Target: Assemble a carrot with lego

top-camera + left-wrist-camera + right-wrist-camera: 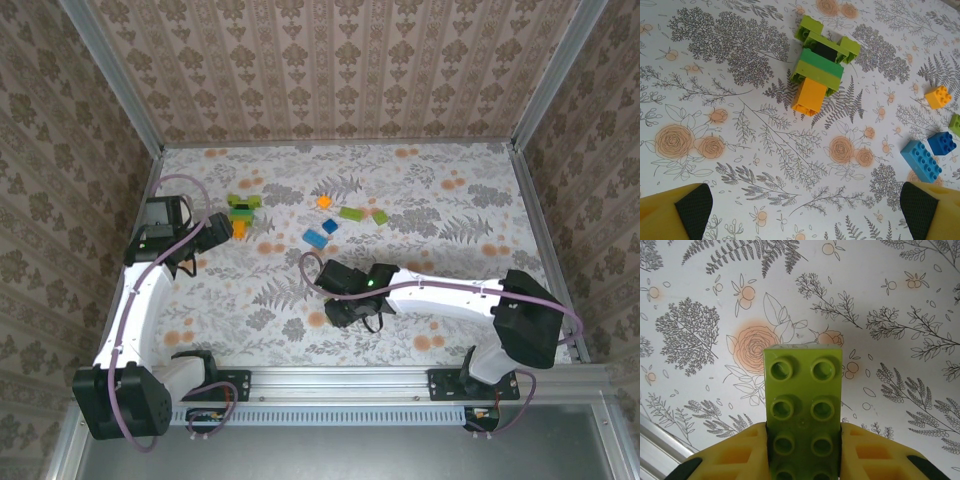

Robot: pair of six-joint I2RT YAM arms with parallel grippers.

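The carrot (820,70) lies flat on the floral tabletop: lime and dark green bricks form a crossbar, with an orange-yellow brick as its tip. In the top view the carrot (243,212) sits at the back left. My left gripper (805,210) is open and empty, a short way in front of the carrot tip, its black pads (690,207) spread wide. My right gripper (804,450) is shut on a lime two-by-four lego brick (804,400), studs facing the camera, held above the table. From above, the right gripper (335,295) hovers near the table's middle.
Loose bricks lie right of the carrot: an orange one (324,201), two lime ones (351,213) (380,217), a dark blue (329,226) and a light blue (315,238). Patterned walls enclose the table on three sides.
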